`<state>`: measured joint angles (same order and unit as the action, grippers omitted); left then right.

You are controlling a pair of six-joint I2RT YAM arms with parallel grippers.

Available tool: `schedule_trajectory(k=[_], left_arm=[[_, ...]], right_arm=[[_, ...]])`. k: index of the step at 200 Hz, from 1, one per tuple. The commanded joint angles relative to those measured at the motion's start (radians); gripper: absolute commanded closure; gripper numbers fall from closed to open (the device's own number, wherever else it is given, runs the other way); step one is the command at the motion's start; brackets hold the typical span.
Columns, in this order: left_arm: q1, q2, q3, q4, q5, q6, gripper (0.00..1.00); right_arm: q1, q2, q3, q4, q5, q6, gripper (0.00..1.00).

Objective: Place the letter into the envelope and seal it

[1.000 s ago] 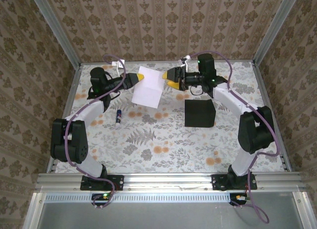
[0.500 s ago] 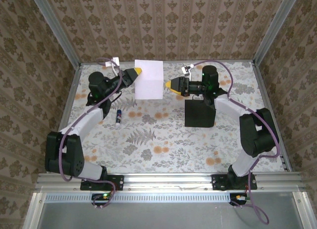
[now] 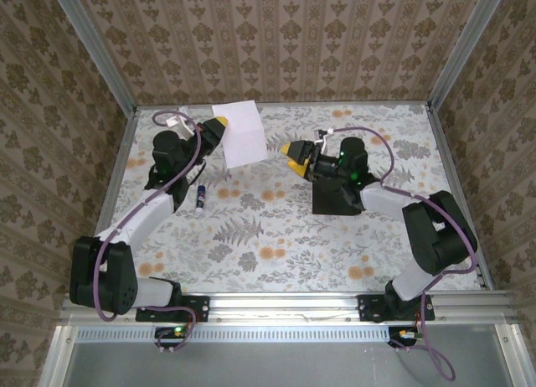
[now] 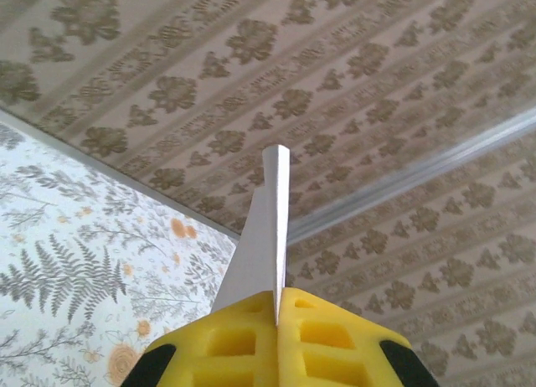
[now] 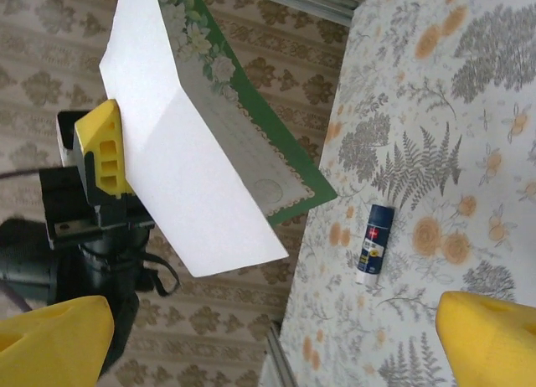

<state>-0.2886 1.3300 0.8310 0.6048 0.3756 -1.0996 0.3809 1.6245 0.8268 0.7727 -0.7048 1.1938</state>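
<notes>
Floral tabletop point(image 3: 276, 236), wallpapered walls point(image 3: 276, 43): black paper envelope point(image 3: 332, 205) lies flat; left end effector point(image 3: 219, 123) pinches white green-bordered letter point(image 3: 243, 136) aloft, right end effector point(image 3: 291, 155) spread.

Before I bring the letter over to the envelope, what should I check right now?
1. Left gripper shut on the letter: ok.
2. Letter folded and lifted off the table: ok.
3. Right gripper open, holding nothing: ok.
4. Envelope lying flat on the table: ok, though the right arm overlaps it from above.
5. Envelope flap open: cannot tell.
6. Glue stick well apart from the envelope: ok.
</notes>
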Motion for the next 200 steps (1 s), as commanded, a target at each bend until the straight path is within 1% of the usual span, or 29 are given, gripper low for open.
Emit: schedule_trajectory(k=[1,28,53,104,176,200], left_arm=[[-0.020,-0.031,-0.005,0.008,-0.144,-0.074,1.00],[-0.038,-0.029,-0.018,0.045,-0.207,-0.131,1.00],[-0.047,-0.023,-0.030,0.086,-0.234,-0.176,1.00],[-0.066,-0.011,-0.048,0.139,-0.259,-0.240,1.00],[-0.075,-0.023,-0.075,0.135,-0.268,-0.280,1.00],[-0.077,-0.025,-0.078,0.131,-0.266,-0.282,1.00]], right_arm=[[0.083,-0.030,0.000,0.094,0.198,0.118,0.00],[0.169,0.001,-0.006,0.150,0.341,0.186,0.00],[0.215,0.072,-0.003,0.278,0.411,0.267,0.00],[0.293,0.211,0.085,0.393,0.471,0.329,0.00],[0.308,0.336,0.201,0.526,0.483,0.358,0.00],[0.309,0.356,0.228,0.534,0.480,0.358,0.00]])
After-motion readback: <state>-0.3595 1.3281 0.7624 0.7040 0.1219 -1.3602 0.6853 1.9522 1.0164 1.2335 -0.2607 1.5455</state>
